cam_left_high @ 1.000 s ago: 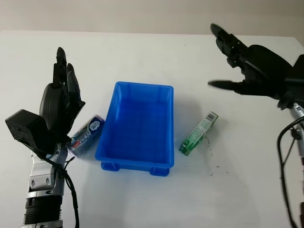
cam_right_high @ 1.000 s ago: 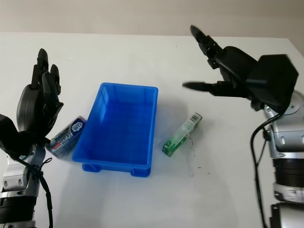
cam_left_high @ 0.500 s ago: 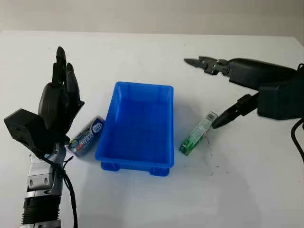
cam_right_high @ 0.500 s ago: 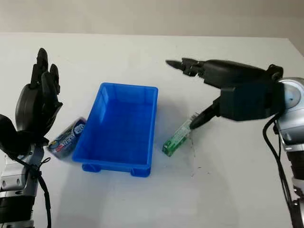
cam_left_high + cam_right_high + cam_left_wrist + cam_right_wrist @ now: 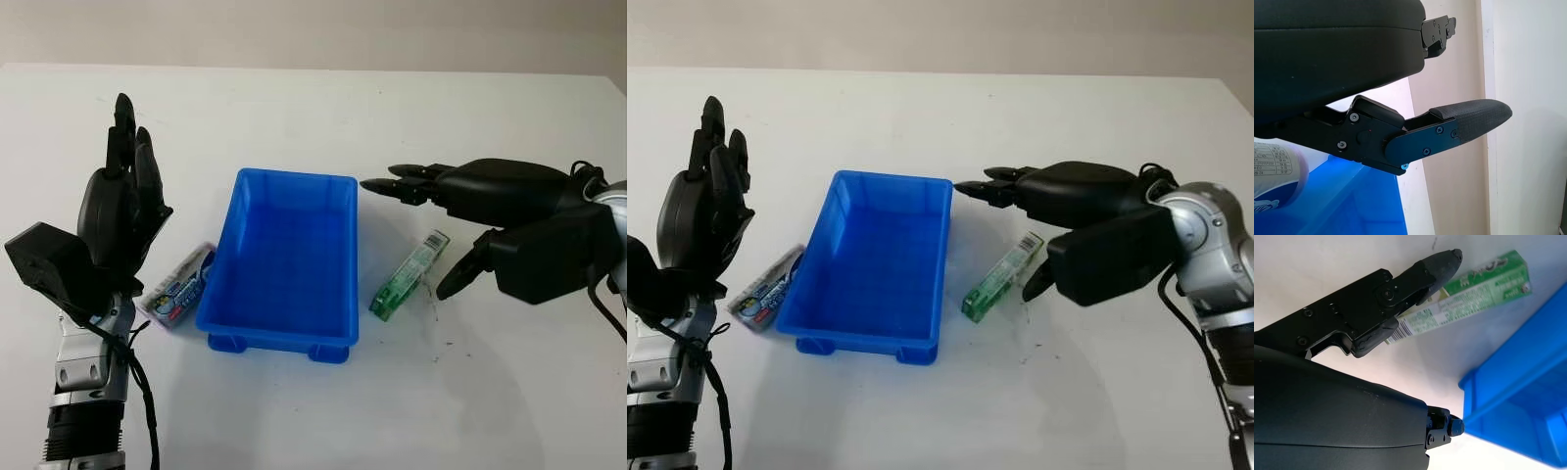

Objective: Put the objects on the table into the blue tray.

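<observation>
My right hand [image 5: 460, 230], open, has dropped over the green box [image 5: 409, 275]; its wrist view shows a fingertip [image 5: 1442, 262] just above it. Left hand [image 5: 122, 220] open, unmoved.

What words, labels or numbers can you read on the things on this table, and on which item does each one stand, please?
No text can be quoted with confidence.
Green box: white lettering and a barcode panel, too small and blurred to read.
Blue-and-white packet: a printed label with red and blue marks, too small to read; the left wrist view shows rows of fine print, illegible.
Blue tray: no lettering visible.
</observation>
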### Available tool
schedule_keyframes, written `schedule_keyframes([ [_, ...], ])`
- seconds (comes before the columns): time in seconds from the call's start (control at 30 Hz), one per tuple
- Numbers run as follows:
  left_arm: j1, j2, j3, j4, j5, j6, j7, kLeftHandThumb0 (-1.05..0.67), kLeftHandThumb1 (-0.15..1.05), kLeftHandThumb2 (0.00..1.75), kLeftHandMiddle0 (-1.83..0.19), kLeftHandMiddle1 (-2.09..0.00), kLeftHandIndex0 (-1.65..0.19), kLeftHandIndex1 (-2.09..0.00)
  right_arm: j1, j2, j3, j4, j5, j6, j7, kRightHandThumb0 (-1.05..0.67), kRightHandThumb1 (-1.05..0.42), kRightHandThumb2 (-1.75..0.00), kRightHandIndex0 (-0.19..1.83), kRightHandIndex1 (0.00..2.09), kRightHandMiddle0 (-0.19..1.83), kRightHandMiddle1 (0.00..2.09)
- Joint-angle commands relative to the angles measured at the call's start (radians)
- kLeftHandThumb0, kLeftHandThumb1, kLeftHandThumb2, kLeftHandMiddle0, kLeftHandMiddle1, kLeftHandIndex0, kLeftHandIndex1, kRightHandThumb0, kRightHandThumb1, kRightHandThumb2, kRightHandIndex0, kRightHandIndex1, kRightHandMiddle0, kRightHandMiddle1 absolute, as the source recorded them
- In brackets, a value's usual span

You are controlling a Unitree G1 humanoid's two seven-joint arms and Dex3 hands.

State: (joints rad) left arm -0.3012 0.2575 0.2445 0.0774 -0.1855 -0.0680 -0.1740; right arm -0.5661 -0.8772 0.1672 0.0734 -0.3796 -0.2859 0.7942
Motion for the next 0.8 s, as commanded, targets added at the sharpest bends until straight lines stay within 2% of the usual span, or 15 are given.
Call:
schedule_keyframes([
  [0.0,-0.012,0.012,0.005,-0.005,-0.002,0.002,0.000,-0.85,1.05,0.75,0.19,0.00,0.19,0.00,0.019,-0.016,0.007,0.007,-0.020,-0.013,-0.010,-0.79,-0.81,-0.07,-0.04,0.06,-0.01,0.05],
  [0.2,-0.010,0.014,0.005,-0.002,-0.001,-0.002,-0.003,-0.86,1.05,0.75,0.19,0.00,0.19,0.00,0.035,-0.018,0.022,0.025,-0.051,-0.038,-0.011,-0.86,-0.87,-0.07,-0.03,0.06,-0.01,0.06],
  [0.37,-0.010,0.015,0.007,-0.001,-0.004,-0.002,-0.006,-0.86,1.05,0.75,0.19,0.00,0.19,0.00,0.056,-0.007,0.026,0.006,-0.048,-0.020,-0.003,-0.75,-0.82,-0.05,0.05,0.09,0.06,0.08],
  [0.53,-0.010,0.016,0.011,0.001,-0.006,-0.004,-0.006,-0.86,1.05,0.74,0.19,0.00,0.19,0.00,0.077,0.001,0.034,-0.008,-0.062,0.012,-0.001,-0.73,-0.83,-0.06,0.10,0.10,0.12,0.08],
  [0.77,-0.011,0.017,0.011,0.008,-0.010,-0.009,-0.013,-0.85,1.05,0.74,0.19,0.00,0.19,0.00,0.121,0.028,0.017,-0.008,-0.010,-0.032,-0.055,-0.65,-0.79,-0.05,0.23,0.13,0.25,0.11],
])
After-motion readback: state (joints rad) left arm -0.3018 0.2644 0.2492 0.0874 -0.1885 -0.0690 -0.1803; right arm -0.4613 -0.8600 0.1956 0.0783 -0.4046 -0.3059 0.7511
